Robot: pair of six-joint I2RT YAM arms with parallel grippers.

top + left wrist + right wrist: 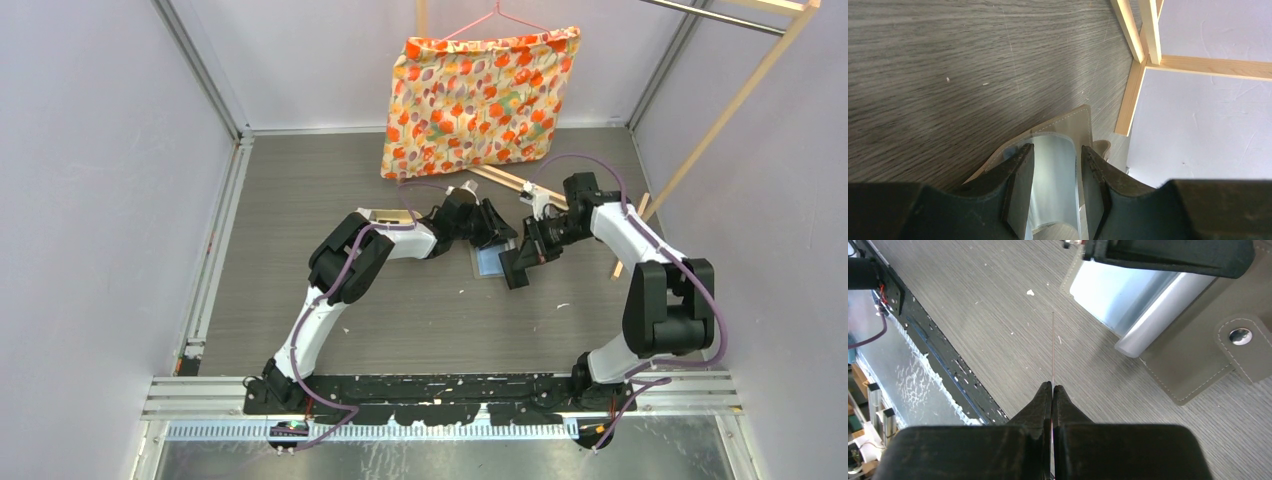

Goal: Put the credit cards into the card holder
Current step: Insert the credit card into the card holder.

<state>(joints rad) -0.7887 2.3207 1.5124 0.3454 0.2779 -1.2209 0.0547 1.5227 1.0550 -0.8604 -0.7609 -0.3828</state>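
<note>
The grey card holder (1193, 355) lies open on the table, snap tab (1241, 336) to its right. My left gripper (1057, 149) squeezes its clear pocket (1055, 180) from both sides, so the plastic bows up between the pads. In the top view this gripper (492, 228) sits over the holder (488, 260). My right gripper (1053, 386) is shut on a credit card (1053, 347), seen edge-on as a thin line pointing forward. The card's tip is just left of the pocket's open mouth (1128, 305) and apart from it. From above, the right gripper (516, 268) hangs beside the holder.
A floral cushion (475, 95) hangs at the back on a wooden rack (720, 120), whose foot bars (1135, 90) lie just beyond the holder. A tan object (390, 215) peeks from under the left arm. The black base rail (948, 370) runs near the right gripper.
</note>
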